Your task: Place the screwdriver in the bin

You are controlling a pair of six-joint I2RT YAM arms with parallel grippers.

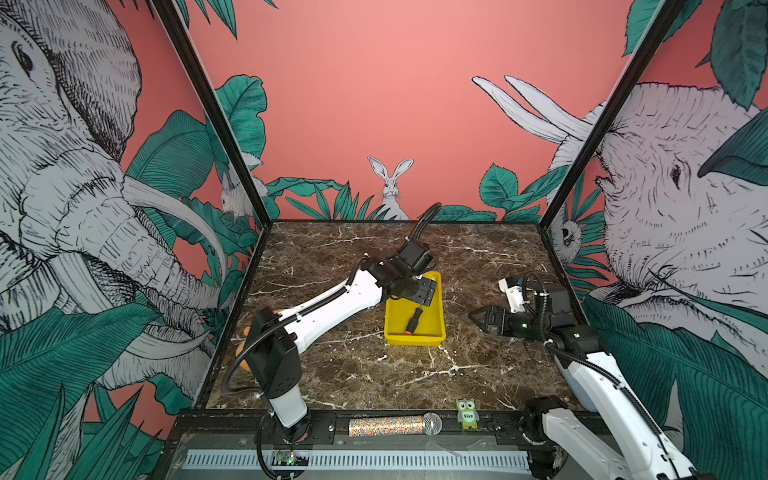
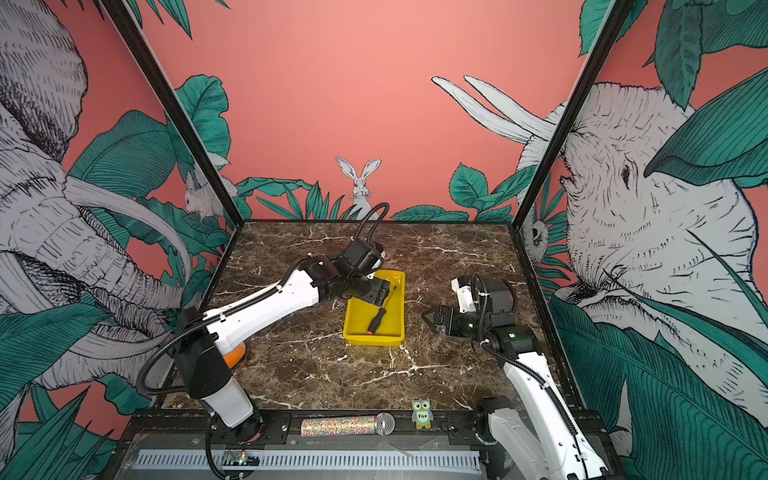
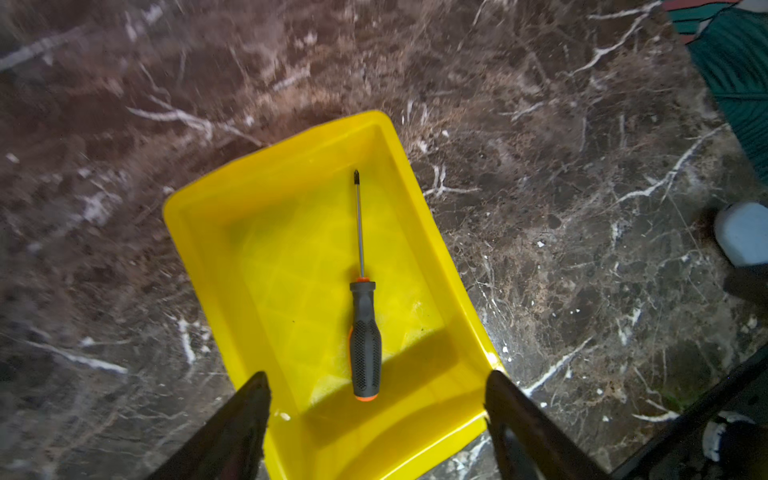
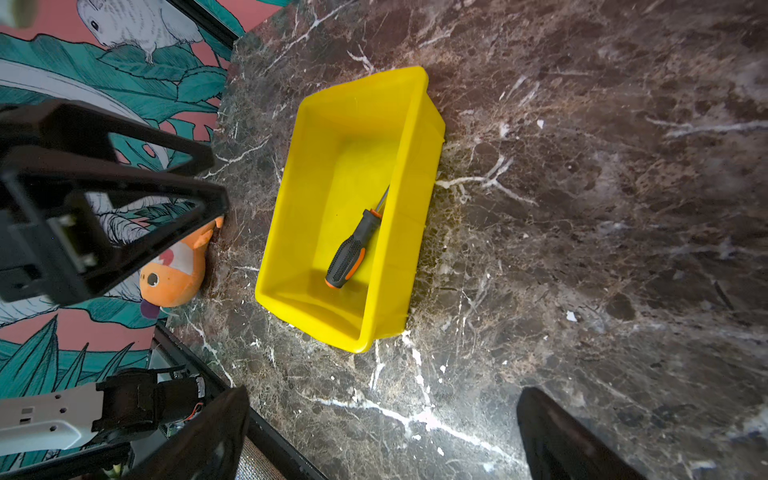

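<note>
Plainly, the screwdriver [image 3: 365, 332] lies flat on the floor of the yellow bin [image 3: 208, 249], near the middle of the left wrist view, with its orange cap toward the lower edge. The left end effector [image 3: 376, 376] hovers over one end of the bin, jaws wide and holding nothing. The right end effector [image 4: 384, 390] is spread wide too, empty, apart from the bin above the marble bench [image 4: 582, 208]
</note>
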